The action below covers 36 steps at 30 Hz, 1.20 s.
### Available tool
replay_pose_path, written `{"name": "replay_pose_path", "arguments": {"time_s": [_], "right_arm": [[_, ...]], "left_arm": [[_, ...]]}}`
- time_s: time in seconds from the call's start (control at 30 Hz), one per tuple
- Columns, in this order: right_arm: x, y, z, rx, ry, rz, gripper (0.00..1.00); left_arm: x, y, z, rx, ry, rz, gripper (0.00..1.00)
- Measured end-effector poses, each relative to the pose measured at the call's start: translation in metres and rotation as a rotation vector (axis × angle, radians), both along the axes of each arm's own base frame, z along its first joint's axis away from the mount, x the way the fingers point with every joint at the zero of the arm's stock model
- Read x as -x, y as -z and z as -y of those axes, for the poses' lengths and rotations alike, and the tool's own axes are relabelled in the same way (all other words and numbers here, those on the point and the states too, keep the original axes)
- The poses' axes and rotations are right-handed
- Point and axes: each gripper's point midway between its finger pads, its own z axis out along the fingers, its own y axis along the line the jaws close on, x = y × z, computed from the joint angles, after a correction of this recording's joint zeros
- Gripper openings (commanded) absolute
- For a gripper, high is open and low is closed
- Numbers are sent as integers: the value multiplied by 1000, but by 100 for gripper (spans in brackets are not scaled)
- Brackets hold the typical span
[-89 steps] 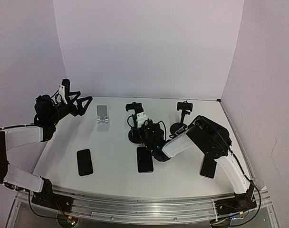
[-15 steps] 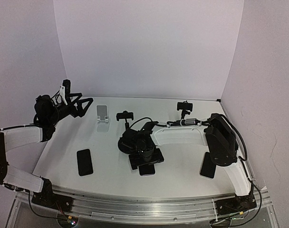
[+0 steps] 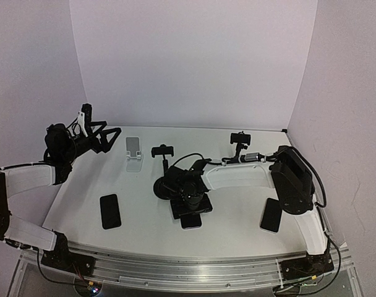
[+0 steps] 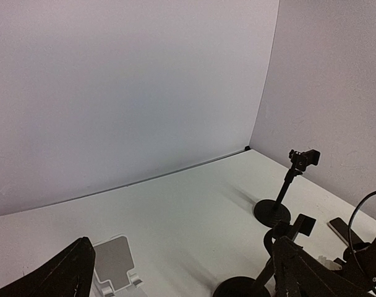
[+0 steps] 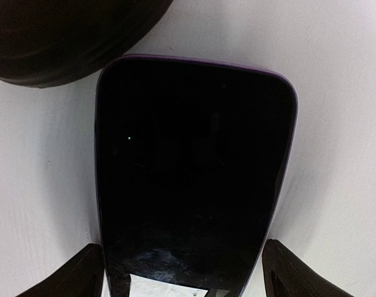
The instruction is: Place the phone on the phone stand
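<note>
A white table (image 3: pixel 145 204) sits in a lavender-walled corner. Three dark phones lie flat on it: the left phone (image 3: pixel 110 211), the middle phone (image 3: pixel 191 221) and the right phone (image 3: pixel 271 215). There are three stands: one white stand (image 3: pixel 134 153), a near black stand (image 3: pixel 163 151) and a far black stand (image 3: pixel 240 140). The right gripper (image 3: pixel 192 210) is low over the middle phone, its fingers (image 5: pixel 83 275) spread wide either side of the phone's near end and not clamped on it. The near black stand's round base crowds the phone's far end. The left gripper (image 3: pixel 109 129) hangs raised at the left, spread wide and empty

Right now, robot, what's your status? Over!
Left gripper open, empty. Right gripper open, straddling phone. Phone flat on table, off any stand. Black stand base close beside it.
</note>
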Motion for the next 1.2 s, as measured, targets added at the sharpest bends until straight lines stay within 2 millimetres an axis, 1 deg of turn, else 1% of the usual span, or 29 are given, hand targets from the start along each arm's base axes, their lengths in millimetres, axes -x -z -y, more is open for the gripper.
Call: {"name": "replay_pose_path", "arguments": {"time_s": [0.07, 0.17, 0.23, 0.3, 0.43, 0.47, 0.7, 0.97, 1.1, 1.2], "right_arm": [[1, 0, 2, -1, 0, 3, 80], [2, 0, 5, -1, 0, 4, 77], [3, 1, 7, 1, 2, 6, 73], [4, 1, 10, -1, 2, 10, 66], [4, 0, 9, -9, -4, 15, 47], [4, 0, 9, -10, -4, 16, 45], [5, -2, 11, -18, -17, 54, 44], [16, -7, 27, 12, -43, 168, 42], [20, -15, 35, 25, -58, 238, 41], [23, -27, 38, 25, -76, 308, 40]], "left_arm": [[0, 1, 0, -5, 0, -2, 99], [0, 3, 0, -11, -1, -7, 99], [0, 4, 0, -13, -1, -11, 99], [0, 5, 0, -14, -1, -12, 99], [0, 5, 0, -15, -1, -11, 99], [0, 5, 0, -15, -1, -11, 99], [0, 5, 0, -15, 0, -12, 99], [2, 4, 2, -15, 16, -9, 96], [10, -7, 6, -13, 40, 20, 95], [20, -19, 9, -11, 57, 56, 94]]}}
